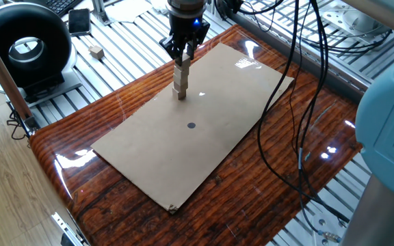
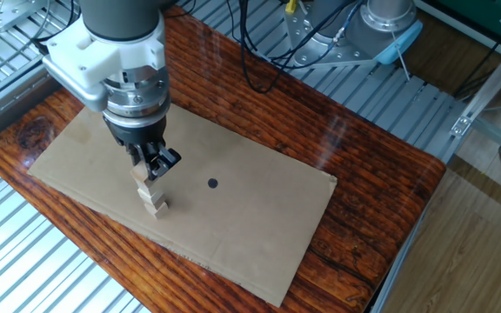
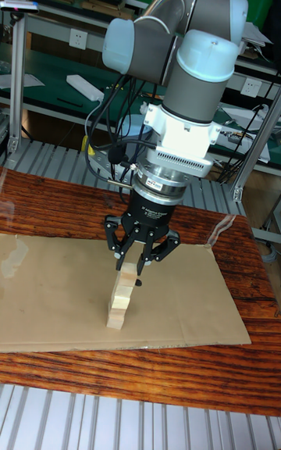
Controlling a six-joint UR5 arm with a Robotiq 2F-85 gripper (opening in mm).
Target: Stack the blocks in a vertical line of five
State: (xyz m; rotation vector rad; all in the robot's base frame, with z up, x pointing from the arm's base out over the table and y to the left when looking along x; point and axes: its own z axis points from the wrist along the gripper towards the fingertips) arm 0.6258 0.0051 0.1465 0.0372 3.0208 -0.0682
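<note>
Blocks (image 3: 119,299) stand stacked upright, hand (image 3: 134,266) at top.

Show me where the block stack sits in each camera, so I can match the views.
One fixed view: block stack, upper centre, under the claw.
Other fixed view: stack, left of centre.
Tall fixed view: stack, centre-left.
Shared landmark: the cardboard sheet the stack stands on.

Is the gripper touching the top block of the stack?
Touching. In the tall fixed view the gripper fingers close around the top block of the stack, no gap visible.
</note>
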